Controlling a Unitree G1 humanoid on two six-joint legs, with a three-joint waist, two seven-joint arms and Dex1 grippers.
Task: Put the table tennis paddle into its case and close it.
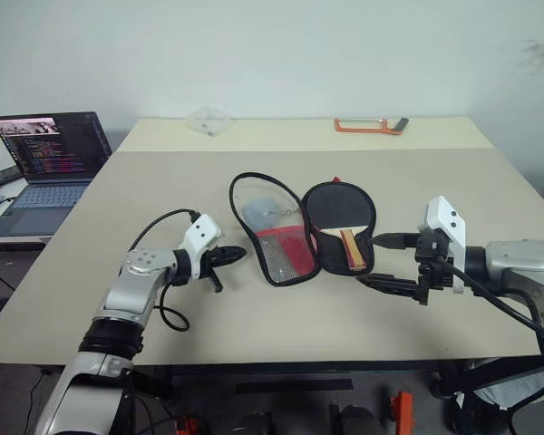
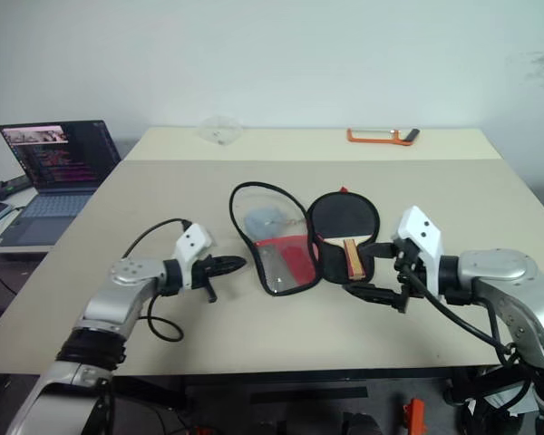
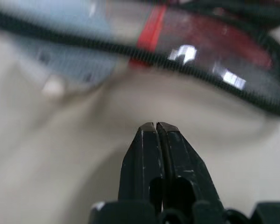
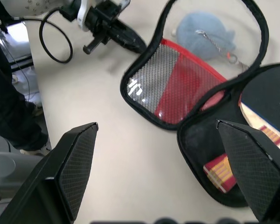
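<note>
Your black-faced, wooden-handled paddle (image 1: 342, 220) lies in the open black-and-red zip case (image 1: 281, 237); left end effector (image 1: 239, 256) clenched empty, right end effector (image 1: 381, 263) released, closing remains.

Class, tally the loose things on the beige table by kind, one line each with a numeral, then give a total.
Black-faced table tennis paddle with wooden handle: 1
Open black and red zip case: 1
Orange-framed hand tool at the far edge: 1
Clear crumpled plastic piece at the far edge: 1
Total: 4

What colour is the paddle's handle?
Light wood with red stripes on the paddle handle; the right wrist view shows it best.
</note>
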